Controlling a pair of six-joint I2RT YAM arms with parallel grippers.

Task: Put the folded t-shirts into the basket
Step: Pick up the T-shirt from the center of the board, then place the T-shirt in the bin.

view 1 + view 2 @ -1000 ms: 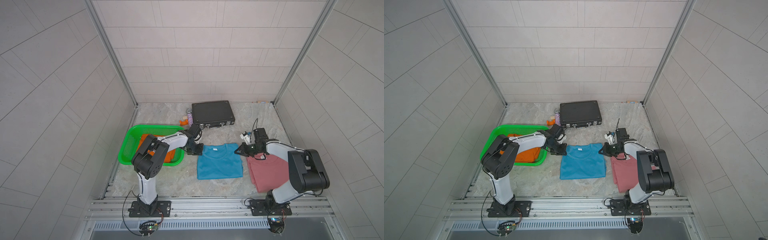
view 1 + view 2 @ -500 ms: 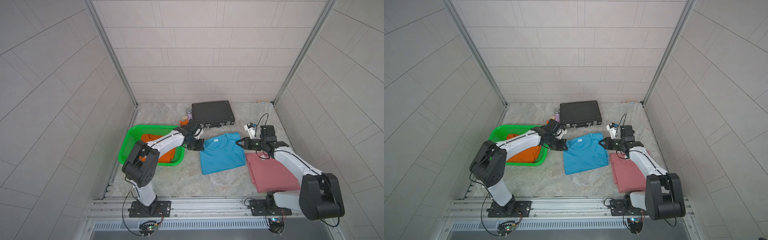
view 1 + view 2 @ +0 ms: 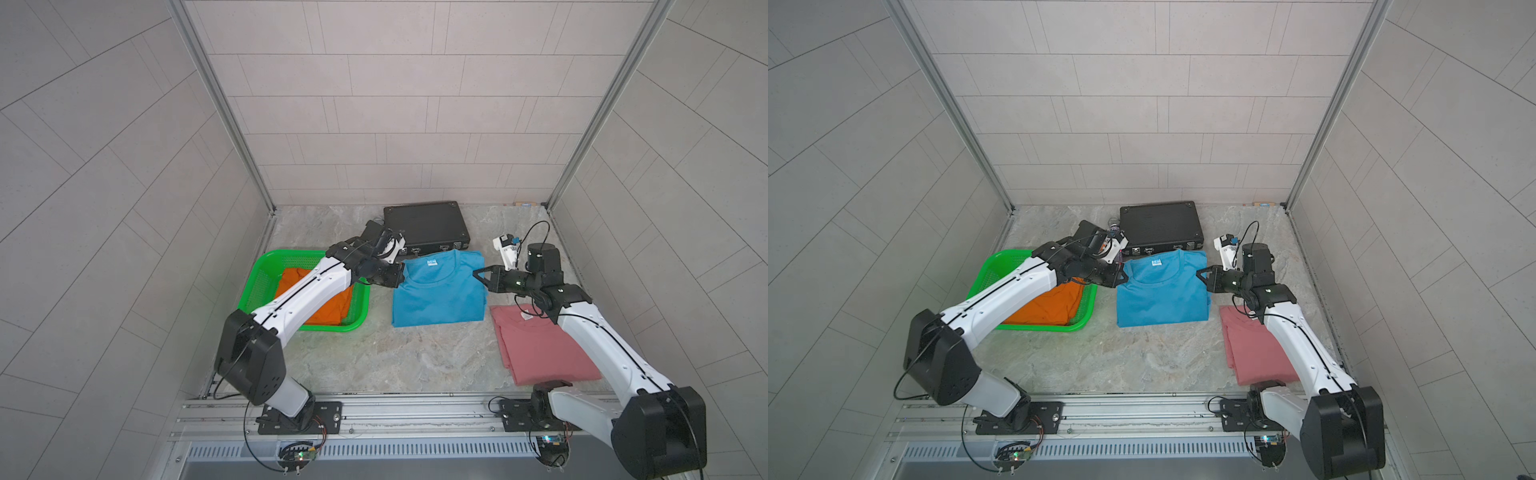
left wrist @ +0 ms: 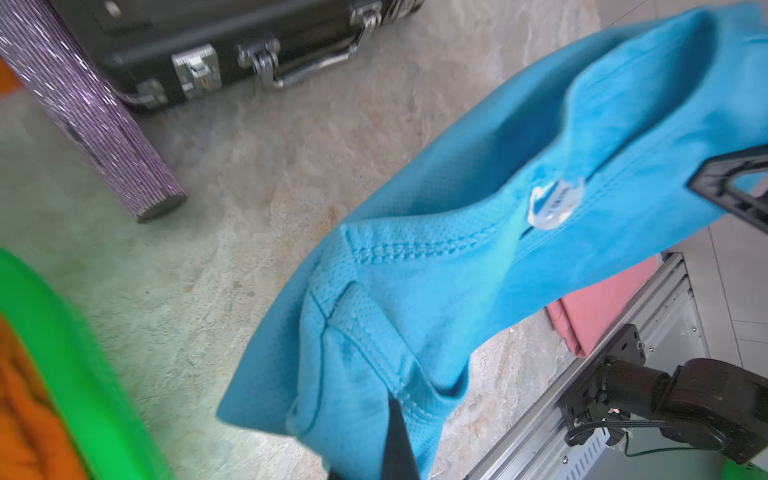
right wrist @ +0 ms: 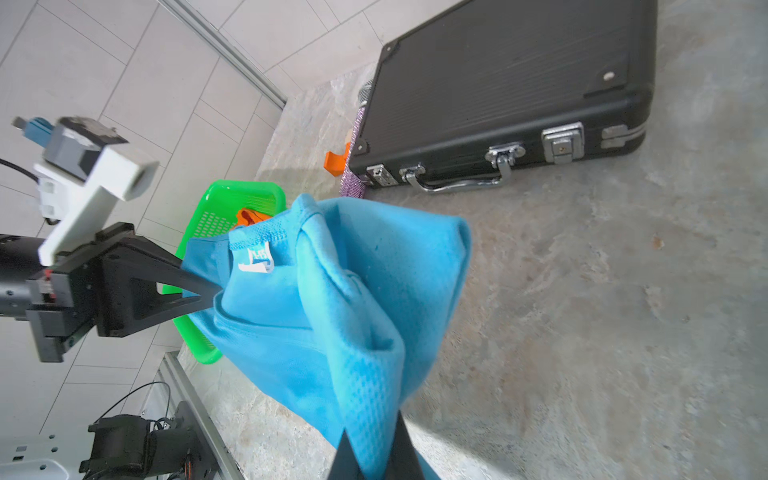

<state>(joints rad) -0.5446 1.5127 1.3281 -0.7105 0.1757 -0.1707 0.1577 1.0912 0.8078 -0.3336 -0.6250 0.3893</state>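
Both top views: the blue tee (image 3: 438, 297) hangs by its collar edge between the two arms. It is just beside the basket (image 3: 328, 328), not over it.
Left fingers (image 4: 397, 444): clenched on the collar-side corner nearest the basket.
Right fingers (image 5: 405, 453): clenched on the opposite collar-side corner.
Change: a second ago the blue tee lay flat on the desk (image 3: 395, 357) with both arms low at its collar edge. Now that edge is raised and the cloth sags between the two grips, as both wrist views confirm. Whether the hem drags on the desk cannot be told.
Orange tee (image 3: 332, 307): already inside the basket.
Pink tee (image 3: 540, 353): flat on the desk, with the right arm passing over it.
Briefcase (image 3: 426, 224): behind the blue tee, not involved.
Assessment: the lift is under way on the second of three tees. The next requirement, in my judgement, is a joint carry toward the basket, clearing its rim before release.
Risk: the fold may open as the cloth sags, and uneven travel could pull a corner free.
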